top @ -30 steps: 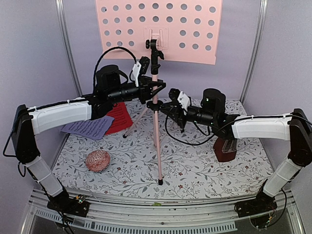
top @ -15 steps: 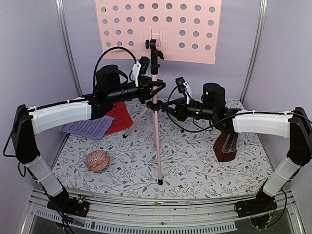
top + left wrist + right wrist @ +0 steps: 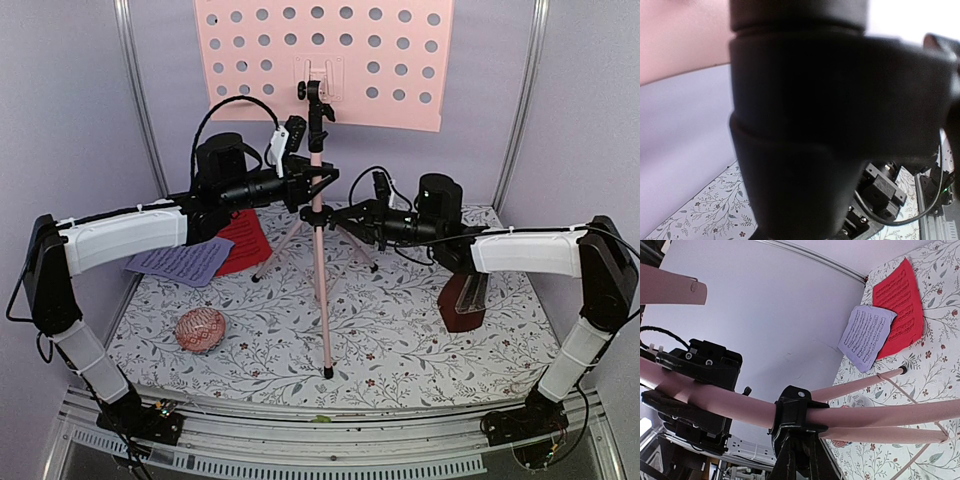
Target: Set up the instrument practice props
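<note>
Bracing the music stand (image 3: 320,60) upright on the counter (image 3: 400,340), the left claw (image 3: 314,187) is grasping its pole (image 3: 322,290); the right claw (image 3: 346,213) is sitting at the leg hub (image 3: 795,412), whether clenched I cannot tell.

centre: music stand (image 3: 320,250) | rear left: sheet-music pages (image 3: 190,262) (overlapping, flat on table (image 3: 400,340)) | front left: ball (image 3: 201,330) | right: metronome (image 3: 462,300)

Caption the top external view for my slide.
Left gripper holds the pink music stand by its pole, right gripper pinches its collar; sheet music and metronome nearby.
</note>
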{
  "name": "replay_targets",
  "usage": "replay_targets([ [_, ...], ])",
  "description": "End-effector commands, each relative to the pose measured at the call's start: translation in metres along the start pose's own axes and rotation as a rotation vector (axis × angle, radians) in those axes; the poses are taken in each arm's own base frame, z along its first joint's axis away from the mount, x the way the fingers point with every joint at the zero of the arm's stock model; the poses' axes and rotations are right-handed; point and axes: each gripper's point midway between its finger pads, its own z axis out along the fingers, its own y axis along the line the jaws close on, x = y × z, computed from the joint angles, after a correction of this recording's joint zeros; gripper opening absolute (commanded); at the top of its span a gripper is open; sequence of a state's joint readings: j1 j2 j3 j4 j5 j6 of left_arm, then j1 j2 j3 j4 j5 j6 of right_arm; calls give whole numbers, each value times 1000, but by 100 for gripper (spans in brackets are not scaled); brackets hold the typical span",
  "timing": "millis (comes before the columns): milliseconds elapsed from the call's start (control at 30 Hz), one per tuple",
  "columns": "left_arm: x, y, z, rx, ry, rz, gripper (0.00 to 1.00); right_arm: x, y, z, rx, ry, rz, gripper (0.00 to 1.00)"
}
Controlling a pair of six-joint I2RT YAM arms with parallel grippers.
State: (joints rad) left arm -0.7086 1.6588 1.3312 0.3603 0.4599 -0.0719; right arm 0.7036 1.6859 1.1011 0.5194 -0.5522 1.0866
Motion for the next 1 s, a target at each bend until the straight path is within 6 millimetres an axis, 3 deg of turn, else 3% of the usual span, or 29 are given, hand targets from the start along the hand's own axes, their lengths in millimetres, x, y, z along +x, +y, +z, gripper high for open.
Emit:
replay_targets([
  [0, 16, -15, 2, 61, 55, -40, 0, 3, -17, 3, 44, -33, 144, 11],
  [133, 18, -15, 2, 64, 56, -42, 0, -16, -11, -5, 67, -130, 3, 34],
  [333, 17, -16, 2, 66, 57, -43, 0, -39, 3, -22, 121, -252, -312, 54],
  [633, 16, -17, 1, 69, 62, -39, 0, -58, 26, -43, 135, -389, -700, 64],
  [833, 14, -18, 0, 70, 63, -35, 0, -40, 42, -60, 54, -468, -1119, 61],
  [967, 14, -18, -1, 71, 65, -34, 0, -23, 42, -57, 52, -412, -1449, 60],
])
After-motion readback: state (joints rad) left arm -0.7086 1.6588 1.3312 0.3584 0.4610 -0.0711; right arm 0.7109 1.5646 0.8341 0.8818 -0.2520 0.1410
